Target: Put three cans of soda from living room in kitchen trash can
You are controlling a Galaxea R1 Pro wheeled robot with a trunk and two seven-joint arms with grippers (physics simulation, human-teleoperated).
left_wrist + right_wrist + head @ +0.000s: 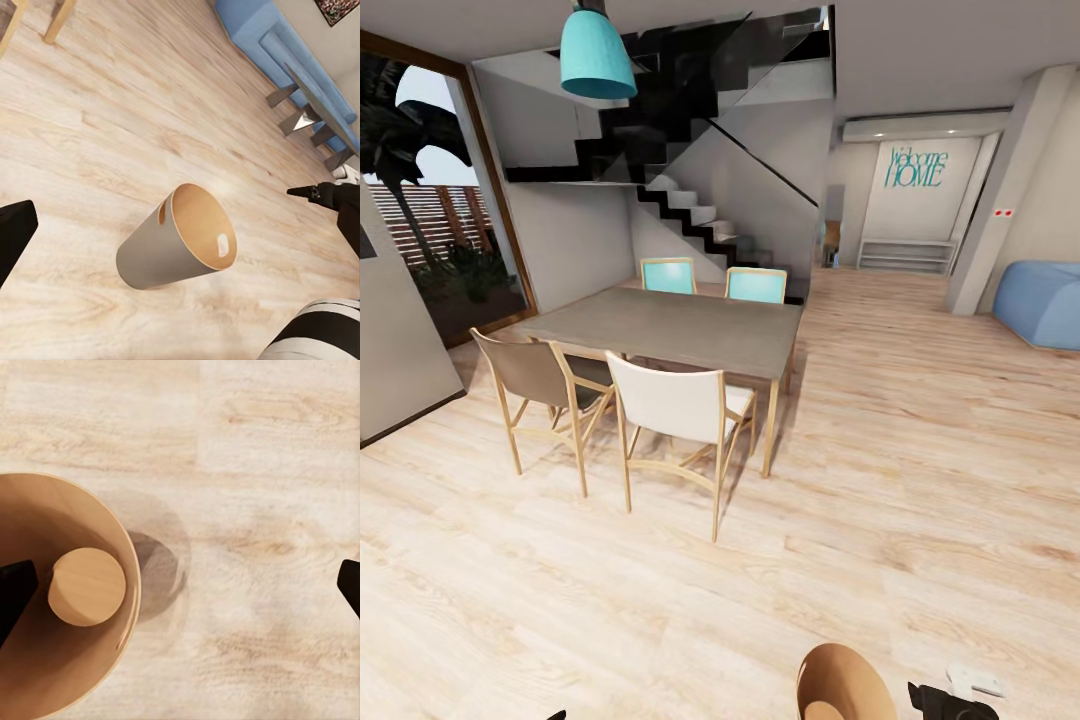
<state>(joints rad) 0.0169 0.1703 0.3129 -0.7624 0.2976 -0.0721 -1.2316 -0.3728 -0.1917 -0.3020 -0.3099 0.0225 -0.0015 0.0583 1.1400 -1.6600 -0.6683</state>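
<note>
Table (690,330) ahead left on floor (920,480); two chairs (680,410) before the table, two behind. Stairs (700,215) beyond the table, sofa (1045,300) far to its right. Bin (180,240) over floor, nearer than the table.

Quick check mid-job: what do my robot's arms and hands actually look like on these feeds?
Both look alike: the left hand has plain matte black fingers with tapered tips, and so does the right hand. No cables or markings show on them. The left wrist view also shows a rounded white segment with black bands, apparently part of the robot's body; which part cannot be told.
</note>
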